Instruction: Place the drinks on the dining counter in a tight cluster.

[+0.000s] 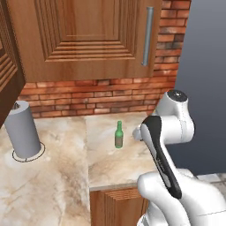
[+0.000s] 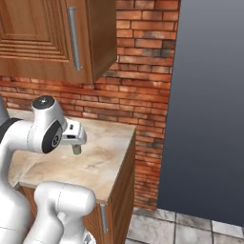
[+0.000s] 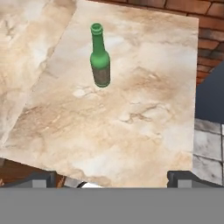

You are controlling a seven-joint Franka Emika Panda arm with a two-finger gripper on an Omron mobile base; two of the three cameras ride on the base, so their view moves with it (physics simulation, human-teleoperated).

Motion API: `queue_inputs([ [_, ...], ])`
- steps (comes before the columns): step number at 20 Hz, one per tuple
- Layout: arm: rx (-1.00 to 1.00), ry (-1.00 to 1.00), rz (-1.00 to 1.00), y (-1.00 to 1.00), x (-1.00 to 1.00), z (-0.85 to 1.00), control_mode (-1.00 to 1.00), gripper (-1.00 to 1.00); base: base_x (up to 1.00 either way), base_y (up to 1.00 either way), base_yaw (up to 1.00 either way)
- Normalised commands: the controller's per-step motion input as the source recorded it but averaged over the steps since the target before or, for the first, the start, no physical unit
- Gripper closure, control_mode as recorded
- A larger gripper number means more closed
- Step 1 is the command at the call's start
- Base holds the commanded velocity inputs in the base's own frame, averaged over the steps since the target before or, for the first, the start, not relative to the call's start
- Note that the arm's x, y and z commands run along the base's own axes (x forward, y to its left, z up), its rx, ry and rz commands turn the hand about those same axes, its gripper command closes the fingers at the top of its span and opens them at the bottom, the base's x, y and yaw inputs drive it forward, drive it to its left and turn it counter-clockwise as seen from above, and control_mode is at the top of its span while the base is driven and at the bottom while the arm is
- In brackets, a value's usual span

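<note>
While my gripper [image 3: 111, 177] hangs spread wide and empty | green bottle [image 3: 100, 57] upright ahead on marble counter [image 3: 140, 113] | brick wall [image 1: 101, 95] behind.

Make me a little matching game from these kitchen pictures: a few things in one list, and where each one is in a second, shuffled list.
Things:
1. green bottle
2. grey paper-towel roll
3. wooden cabinet
4. pincer

Places:
a. fixed on the brick wall above the counter
b. upright on the small marble counter, nothing touching it
c. hanging over the counter's near edge, fingers wide apart
d. standing at the counter's far left

Pairs: 1-b, 2-d, 3-a, 4-c
</note>
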Motion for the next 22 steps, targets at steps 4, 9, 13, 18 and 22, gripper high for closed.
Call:
queue_inputs([
  [4,-0.15,0.09,0.16,0.45,0.74,0.09,-1.00,-1.00,0.00,0.00,0.00],
  [9,-0.01,0.00,0.03,-0.03,0.23,-0.09,-1.00,-1.00,0.00,0.00,0.00],
  [13,0.22,-0.15,0.00,-0.24,0.00,-0.38,-1.00,-1.00,0.00,0.00,0.00],
  [18,0.51,-0.25,0.01,-0.26,0.00,-0.42,-1.00,-1.00,0.00,0.00,0.00],
  [22,0.59,-0.21,0.01,-0.42,0.05,-0.44,-1.00,-1.00,0.00,0.00,0.00],
])
